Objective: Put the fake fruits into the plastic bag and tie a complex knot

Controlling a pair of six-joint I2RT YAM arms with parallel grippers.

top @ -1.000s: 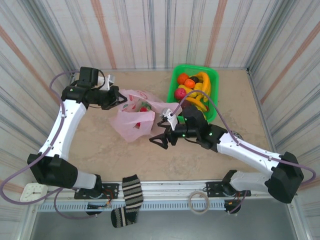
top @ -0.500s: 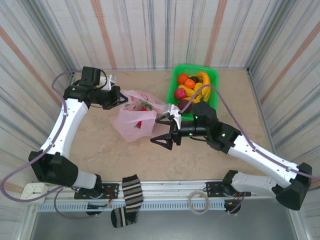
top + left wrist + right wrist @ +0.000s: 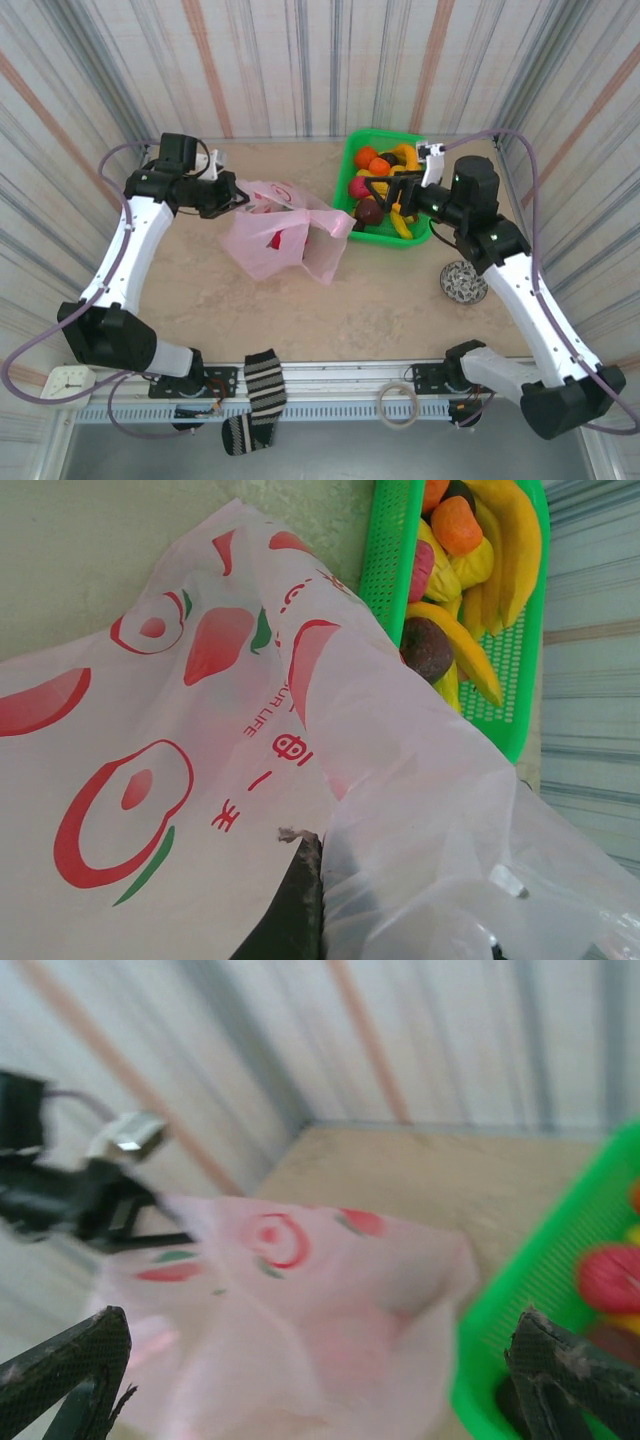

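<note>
My left claw [image 3: 233,197] is pinching the edge of the pink bag [image 3: 270,245]. My right claw [image 3: 383,197] hangs spread wide over the fruits [image 3: 372,163] in the green basket [image 3: 385,136].

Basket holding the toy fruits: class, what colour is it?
The basket is bright green, seen best in the top external view.

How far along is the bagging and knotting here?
Done: little that shows; nothing tied. In hand: left hand shut on an edge of the pink bag, right hand open over the green basket. Left: bagging the fruits piled there, then tying.
</note>
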